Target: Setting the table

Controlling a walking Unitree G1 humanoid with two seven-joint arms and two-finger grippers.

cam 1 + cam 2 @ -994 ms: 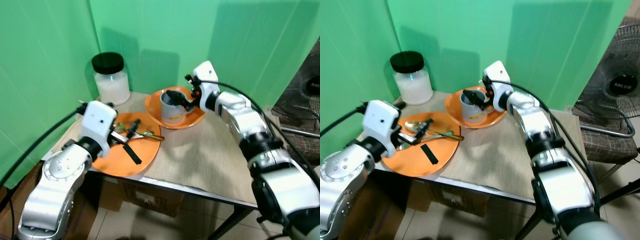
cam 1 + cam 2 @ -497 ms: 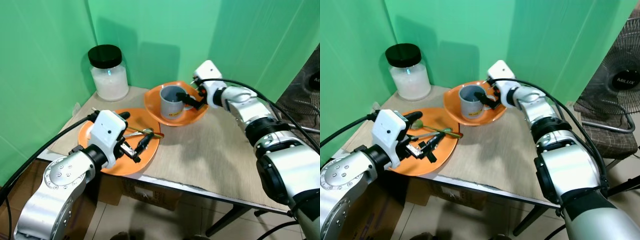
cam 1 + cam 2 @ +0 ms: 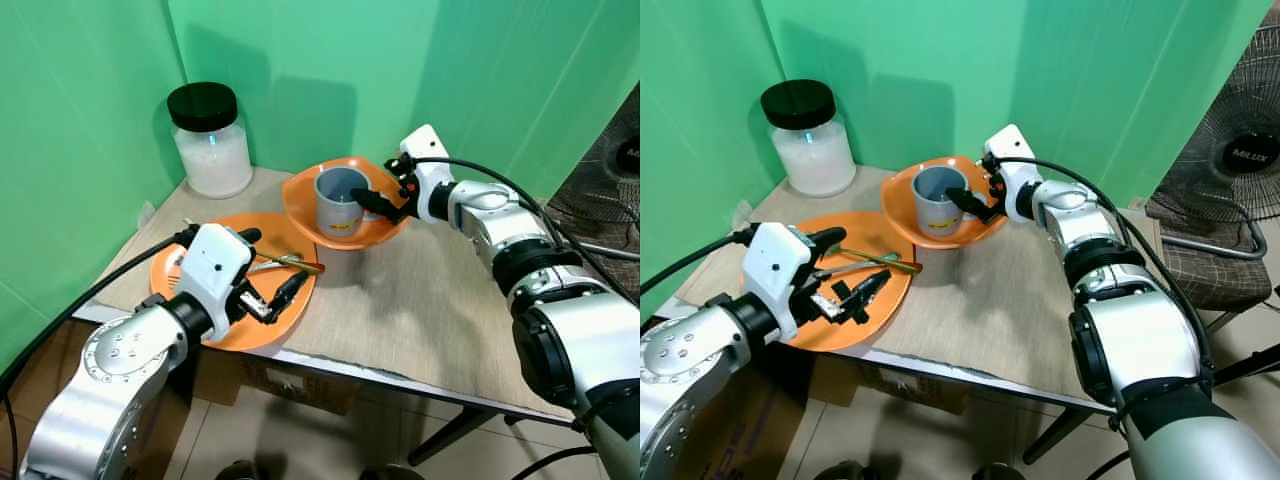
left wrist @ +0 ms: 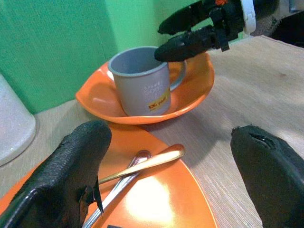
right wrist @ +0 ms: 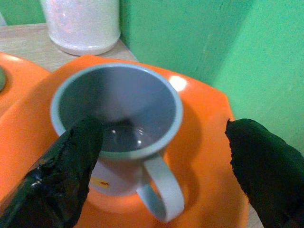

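Note:
A grey mug [image 3: 337, 199] stands upright in an orange bowl [image 3: 300, 205] at the back of the table. My right gripper [image 3: 378, 186] is open at the mug's handle side, one finger at the rim above the handle and the other higher up. In the right wrist view the mug [image 5: 117, 108] lies between the spread fingers [image 5: 66, 166]. Nearer the front, an orange plate [image 3: 876, 228] holds two spoons [image 3: 876, 263], one gold and one silver. My left gripper [image 3: 847, 268] hovers open over this plate, its fingers either side of the spoons [image 4: 142, 163].
A glass jar [image 3: 210, 140] of white powder with a black lid stands in the back left corner against the green backdrop. A beige cloth [image 3: 430, 290] covers the table. A fan [image 3: 1240, 150] and a chair stand off to the right. A cardboard box sits under the table.
The camera has shifted. My right gripper has drawn back from over the mug's mouth to its handle side. My left gripper has turned over the plate, toward its front edge.

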